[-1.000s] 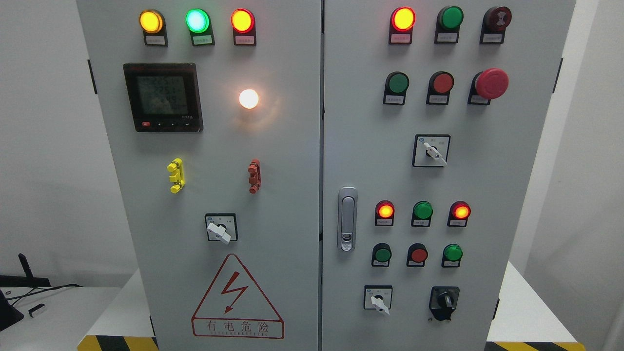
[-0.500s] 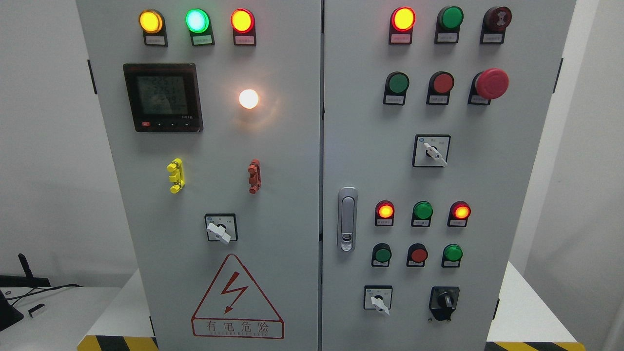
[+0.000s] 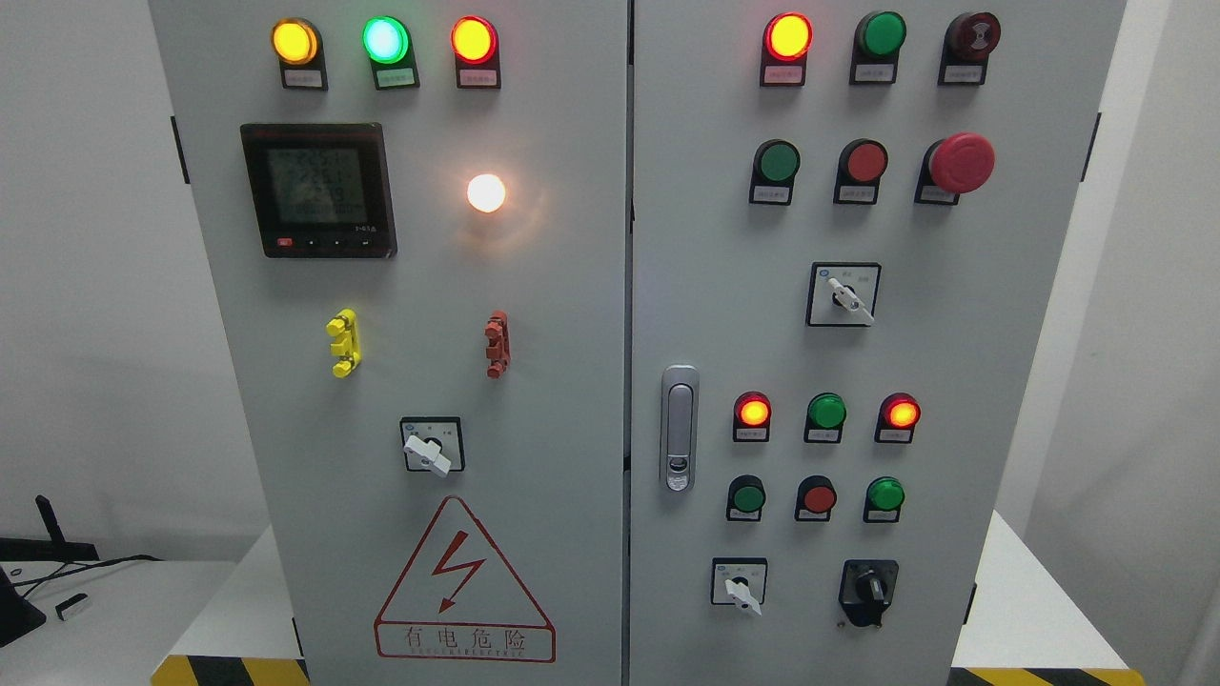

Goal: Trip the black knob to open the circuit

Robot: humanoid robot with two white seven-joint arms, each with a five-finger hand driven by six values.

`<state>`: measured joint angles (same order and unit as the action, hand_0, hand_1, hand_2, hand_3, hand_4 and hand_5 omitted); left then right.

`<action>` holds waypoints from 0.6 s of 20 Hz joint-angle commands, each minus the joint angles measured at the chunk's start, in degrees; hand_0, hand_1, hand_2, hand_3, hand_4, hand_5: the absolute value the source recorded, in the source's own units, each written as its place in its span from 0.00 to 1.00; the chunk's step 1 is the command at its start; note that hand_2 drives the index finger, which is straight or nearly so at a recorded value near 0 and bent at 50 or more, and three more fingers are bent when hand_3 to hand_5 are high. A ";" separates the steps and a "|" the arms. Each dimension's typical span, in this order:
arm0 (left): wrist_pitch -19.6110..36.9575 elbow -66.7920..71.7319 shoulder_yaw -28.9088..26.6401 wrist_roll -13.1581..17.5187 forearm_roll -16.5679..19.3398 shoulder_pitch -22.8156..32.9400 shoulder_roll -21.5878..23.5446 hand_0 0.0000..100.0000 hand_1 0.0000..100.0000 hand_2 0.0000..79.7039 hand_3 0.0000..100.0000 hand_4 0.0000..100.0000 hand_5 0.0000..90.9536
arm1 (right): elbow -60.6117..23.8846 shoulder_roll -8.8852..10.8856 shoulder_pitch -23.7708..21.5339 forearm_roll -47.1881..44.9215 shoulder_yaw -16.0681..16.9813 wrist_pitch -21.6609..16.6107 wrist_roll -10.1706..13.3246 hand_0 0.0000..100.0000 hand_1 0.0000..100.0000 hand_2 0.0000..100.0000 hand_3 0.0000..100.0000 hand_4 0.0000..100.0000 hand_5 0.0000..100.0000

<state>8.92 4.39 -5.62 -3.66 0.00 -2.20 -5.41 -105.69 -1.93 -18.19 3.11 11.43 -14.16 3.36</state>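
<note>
Nothing on the cabinet has shifted since the earlier frames, only the digits on the meter screen (image 3: 317, 189) flicker to different values, too blurry to read. Neither robot hand is in the shot, so whether the fingers are apart or together can't be told.

The black knob (image 3: 868, 589) sits at the bottom right of the right-hand door (image 3: 1010, 381), on a black base plate, just right of a small white-handled selector switch (image 3: 739, 584). Its pointer stands roughly upright.

Readable writing is thin. The red warning triangle (image 3: 464, 579) low on the left door (image 3: 562, 400) has a lightning bolt and the characters 有电危险 under it, with a line of tiny print below that is too small to make out. Most lamps and buttons have a little label plate, all illegible.

Lit right now: amber, green and orange-red lamps (image 3: 385, 40) along the top left, a bright white lamp (image 3: 486, 193), a red lamp (image 3: 788, 36) top right, and two red lamps (image 3: 753, 412) mid right. A red mushroom button (image 3: 961, 163) sticks out upper right, and a silver latch handle (image 3: 679, 429) sits by the door seam.
</note>
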 commanded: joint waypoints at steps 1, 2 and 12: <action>0.04 0.01 0.00 -0.03 -0.26 0.00 -0.03 0.12 0.39 0.00 0.00 0.00 0.00 | -6.54 -0.18 6.75 3.03 -0.09 6.32 0.94 0.31 0.69 0.39 0.97 1.00 1.00; 0.04 0.01 0.00 -0.03 -0.26 0.00 0.05 0.12 0.39 0.00 0.00 0.00 0.00 | -6.37 -0.18 8.07 4.00 -0.53 8.17 1.03 0.31 0.69 0.39 0.97 1.00 1.00; 0.04 0.01 0.00 -0.03 -0.26 0.00 -0.03 0.12 0.39 0.00 0.00 0.00 0.00 | -1.45 -0.26 15.28 4.71 -3.43 14.51 1.47 0.32 0.70 0.39 0.96 1.00 1.00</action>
<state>8.93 4.39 -5.62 -3.66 0.00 -2.20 -5.41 -108.63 -2.07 -6.97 7.13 9.95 -0.81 4.76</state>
